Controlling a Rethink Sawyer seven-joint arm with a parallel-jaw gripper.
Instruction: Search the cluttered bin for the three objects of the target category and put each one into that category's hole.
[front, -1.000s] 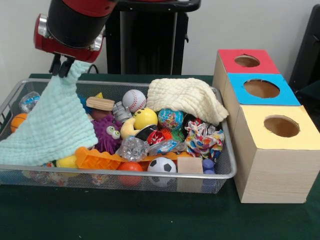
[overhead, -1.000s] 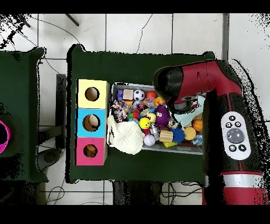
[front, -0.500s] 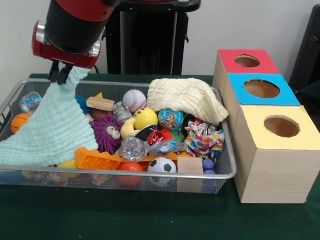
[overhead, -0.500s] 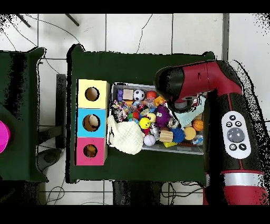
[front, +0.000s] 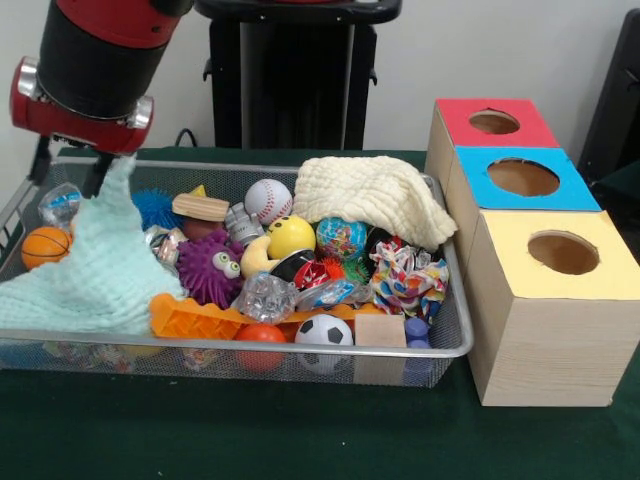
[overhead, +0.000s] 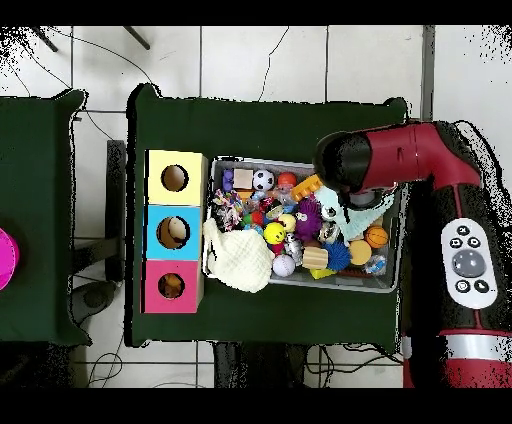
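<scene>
Pale green cloth (front: 95, 265) is being let go at one corner by the opening gripper (front: 68, 168) over the bin's (front: 455, 340) left end, a clearing step that uncovers toys; next, probably, drop it aside and pick a target.

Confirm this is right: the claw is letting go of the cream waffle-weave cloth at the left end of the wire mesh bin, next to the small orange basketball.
Not quite. In the front view the claw is letting go of the pale mint-green cloth, not the cream one. The cream waffle-weave cloth lies untouched at the other end of the wire mesh bin. The rest stands: left end, beside the small orange basketball.
</scene>
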